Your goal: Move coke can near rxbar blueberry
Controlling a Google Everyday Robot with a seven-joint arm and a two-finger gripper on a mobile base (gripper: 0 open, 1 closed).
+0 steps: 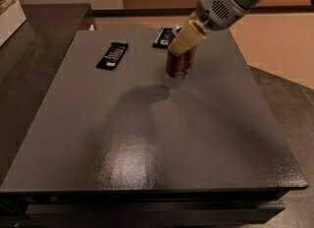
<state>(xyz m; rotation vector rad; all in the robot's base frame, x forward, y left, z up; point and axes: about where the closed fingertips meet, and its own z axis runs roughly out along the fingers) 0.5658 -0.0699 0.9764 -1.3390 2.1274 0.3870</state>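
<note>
Gripper (185, 40) gripped the coke can (180, 65) from above, jaws closed on its top. The can was upright and, judging by its shadow, lifted off the table (147, 138). It hung just front-right of the rxbar blueberry (162, 37), clear of it. A black bar (112, 56) lay left of the rxbar. No containers on the table.

— Where's the pincer (180, 45)?
— Over the far part of the worktop (147, 143), coming in from the upper right. It's clamped on the top of the coke can (180, 66), with one cream finger (189, 35) lying across the can's front.
— And the can?
— Upright, just beside the rxbar blueberry (162, 36), hiding one end of it. They don't touch.
— Anything else?
— A longer black wrapper (112, 55) with white lettering lies to the left, apart from both.
</note>
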